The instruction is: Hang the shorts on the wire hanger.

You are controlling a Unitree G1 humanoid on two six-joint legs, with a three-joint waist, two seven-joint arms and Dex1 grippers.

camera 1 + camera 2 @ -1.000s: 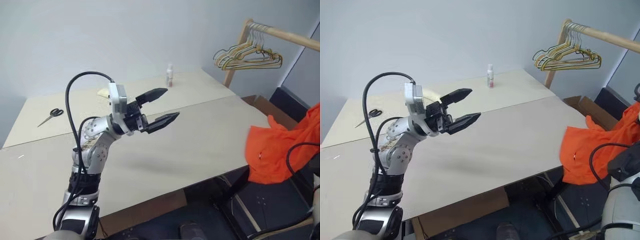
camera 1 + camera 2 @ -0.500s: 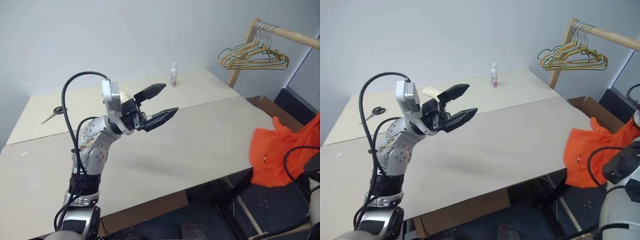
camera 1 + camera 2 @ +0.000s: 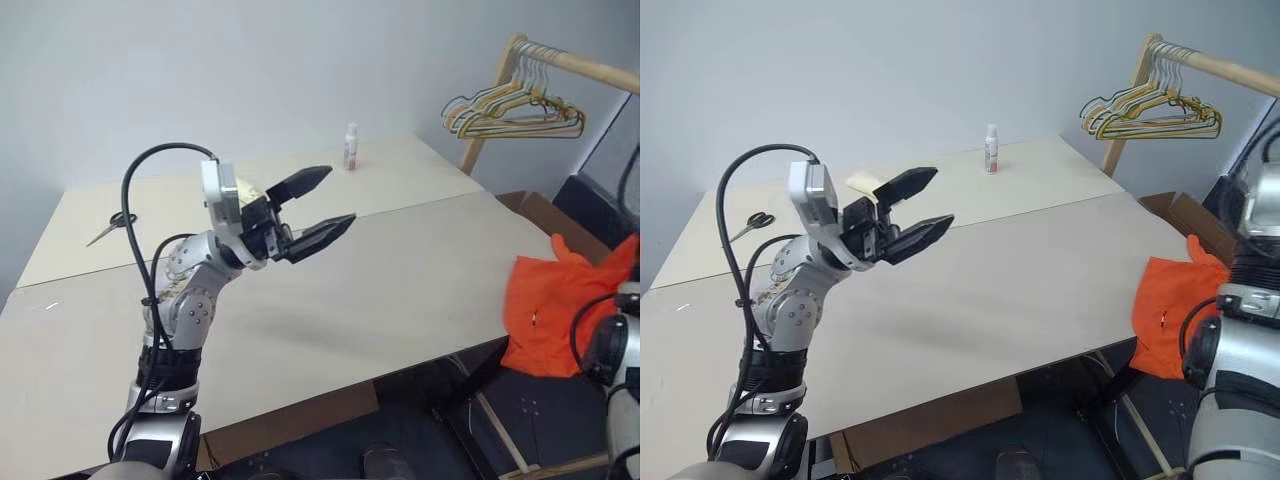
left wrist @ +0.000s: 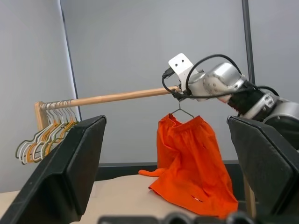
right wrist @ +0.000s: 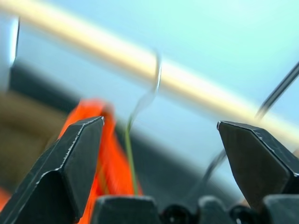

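– While the left claw hovers over the desk with its two fingers spread and nothing between them, what has changed on the other side?

– Nearest first: that left claw has kept its place and its gape; the desk under it is bare, with scissors and a small bottle far back. The change is at the right claw; a second ago it was shut, and now its fingers stand wide apart with nothing pinched between them.

– So what did it let go of?

– I judge it was the wire hanger; seen from the right wrist, the thin hook curls over the wooden rail just beyond the open fingers; seen from the left wrist, the right arm is up beside that hook.

– And where are the shorts?

– They hang from the wire hanger, bunched and lopsided, past the desk's right end; their lower hem droops close to the desk's edge; whether it touches, I cannot tell.

– Does that finish the job?

– Very nearly, I would say; the shorts are on the hanger and the hanger bears its own load on the rail, well apart from the bunch of other hangers at the rail's far end; what seems left is for the right arm to draw clear without catching the hook; the uneven drape could slip if the hanger is knocked.
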